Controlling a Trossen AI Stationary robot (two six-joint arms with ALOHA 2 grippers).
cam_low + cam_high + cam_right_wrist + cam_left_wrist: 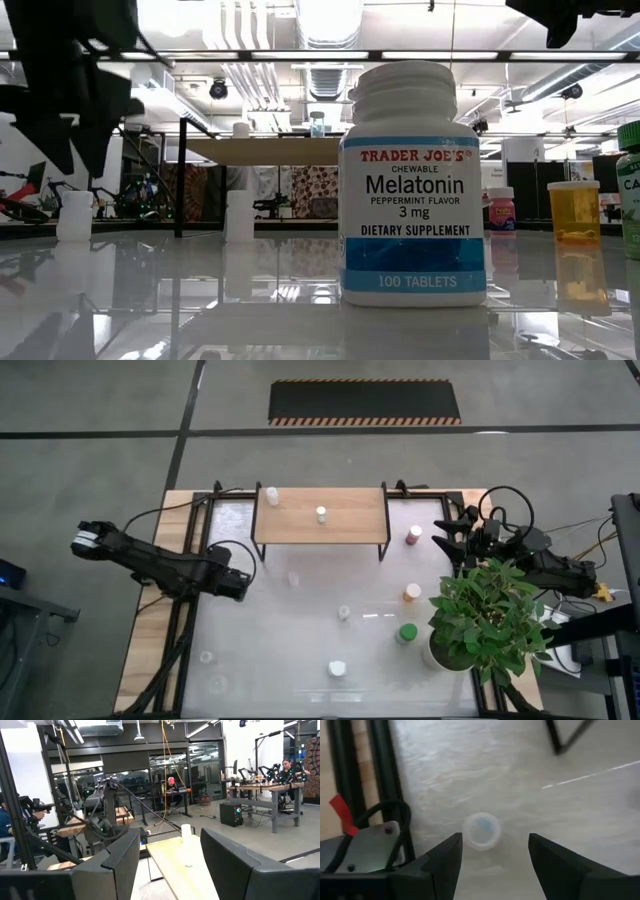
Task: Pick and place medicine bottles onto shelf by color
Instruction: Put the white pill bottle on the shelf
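The light-wood shelf (345,525) stands on black legs at the table's far side, with two pale bottles (270,495) (321,513) standing on it. A maroon bottle (413,536), an orange one (412,593), a green one (406,633) and several white or clear ones stand on the table. My left gripper (238,586) (495,851) is open and held above the table. A small clear bottle (481,830) (293,577) stands just ahead of its fingertips. My right gripper (445,540) (170,851) is open near the shelf's right end, touching nothing.
A potted green plant (485,615) stands at the table's right side, near the right arm. The Melatonin bottle (413,185) stands close to the near edge. Two faint round marks show at the near left. People show in the room beyond the table (171,782).
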